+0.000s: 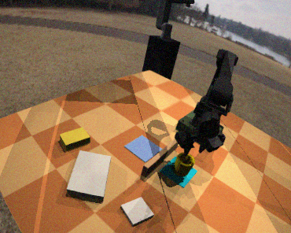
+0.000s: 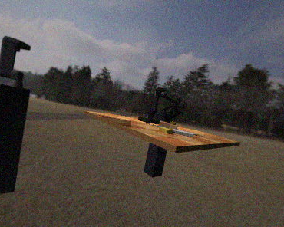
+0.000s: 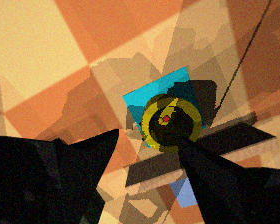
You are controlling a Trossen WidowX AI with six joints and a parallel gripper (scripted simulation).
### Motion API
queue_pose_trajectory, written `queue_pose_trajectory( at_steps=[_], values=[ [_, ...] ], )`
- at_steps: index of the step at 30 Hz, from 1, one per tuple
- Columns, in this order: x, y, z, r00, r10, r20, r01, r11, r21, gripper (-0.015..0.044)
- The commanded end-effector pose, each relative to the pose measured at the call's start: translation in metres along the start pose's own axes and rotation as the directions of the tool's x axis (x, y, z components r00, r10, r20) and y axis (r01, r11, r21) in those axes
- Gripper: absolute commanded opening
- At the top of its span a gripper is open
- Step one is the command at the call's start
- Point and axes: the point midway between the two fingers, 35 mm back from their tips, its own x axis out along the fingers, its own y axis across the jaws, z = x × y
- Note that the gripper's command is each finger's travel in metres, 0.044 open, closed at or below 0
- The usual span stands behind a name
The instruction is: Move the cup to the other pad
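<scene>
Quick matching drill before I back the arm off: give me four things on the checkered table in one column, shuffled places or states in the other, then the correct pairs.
Things:
1. olive-yellow cup
2. black tool
3. pale blue square pad
4. yellow rectangular block

Places or states:
A. bare, nothing on it
B. open, just above the cup
C. far left of the table, beside the large white slab
D. upright on the cyan square pad

Pairs: 1-D, 2-B, 3-A, 4-C
</scene>
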Motion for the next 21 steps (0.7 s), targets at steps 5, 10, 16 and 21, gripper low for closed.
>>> queue_pose_trajectory(
  at_steps=[5,10,16,21],
  values=[
    [-0.012,-0.001,0.001,1.000,0.000,0.001,0.000,1.000,-0.001,0.0440],
    [-0.031,-0.001,0.001,1.000,0.000,0.003,0.000,1.000,-0.003,0.0440],
    [-0.052,-0.001,0.000,1.000,0.000,0.005,0.000,1.000,-0.004,0.0440],
    [-0.064,-0.001,-0.002,1.000,0.000,0.007,0.000,1.000,-0.005,0.0440]
  ],
)
